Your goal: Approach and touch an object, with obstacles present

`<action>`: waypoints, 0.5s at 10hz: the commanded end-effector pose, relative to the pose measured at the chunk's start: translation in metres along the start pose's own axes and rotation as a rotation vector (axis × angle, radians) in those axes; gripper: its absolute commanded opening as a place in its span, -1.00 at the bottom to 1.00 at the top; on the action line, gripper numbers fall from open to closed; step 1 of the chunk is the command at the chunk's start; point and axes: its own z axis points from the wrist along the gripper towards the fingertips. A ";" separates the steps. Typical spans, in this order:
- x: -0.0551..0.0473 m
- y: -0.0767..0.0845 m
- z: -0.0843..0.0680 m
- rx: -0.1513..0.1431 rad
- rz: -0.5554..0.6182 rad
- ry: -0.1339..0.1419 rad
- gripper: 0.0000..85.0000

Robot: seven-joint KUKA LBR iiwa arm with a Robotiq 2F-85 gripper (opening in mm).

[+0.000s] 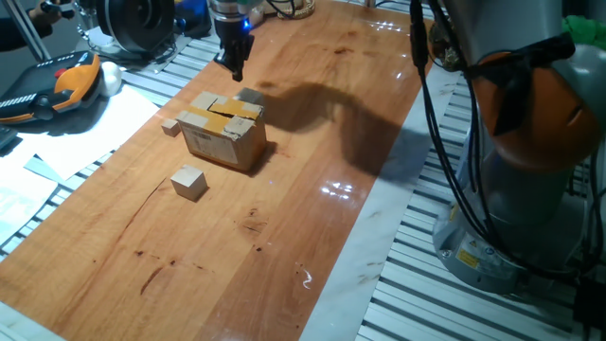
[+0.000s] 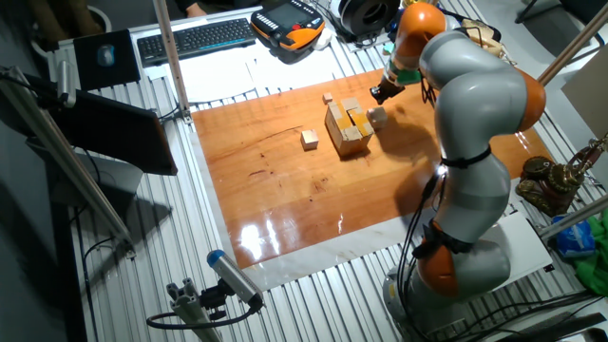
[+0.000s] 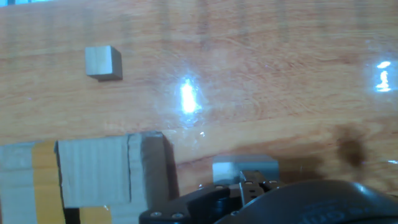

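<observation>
A small grey block [image 1: 250, 96] lies on the wooden table just behind a cardboard box [image 1: 222, 129] with yellow tape. My gripper [image 1: 236, 72] hangs well above the table, a little beyond and to the left of the grey block, and its fingers look closed together and empty. In the other fixed view the gripper [image 2: 379, 93] is just above the grey block [image 2: 378, 116]. In the hand view the grey block [image 3: 244, 169] sits right in front of the gripper [image 3: 247, 185], partly hidden by the hand, with the box [image 3: 81, 180] at lower left.
A small wooden cube [image 1: 170, 126] lies left of the box and shows in the hand view [image 3: 103, 62]. A larger wooden cube [image 1: 189, 182] lies in front of the box. An orange pendant [image 1: 57, 87] and papers lie off the table's left edge. The arm's base [image 1: 530, 189] stands at right.
</observation>
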 end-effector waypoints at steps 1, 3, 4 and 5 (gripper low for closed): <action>-0.001 0.000 0.001 -0.001 0.000 -0.003 -1.00; -0.006 -0.004 0.008 -0.014 -0.008 -0.003 -1.00; -0.007 -0.006 0.013 -0.027 -0.005 -0.004 -1.00; -0.010 -0.005 0.016 -0.027 -0.005 0.001 -1.00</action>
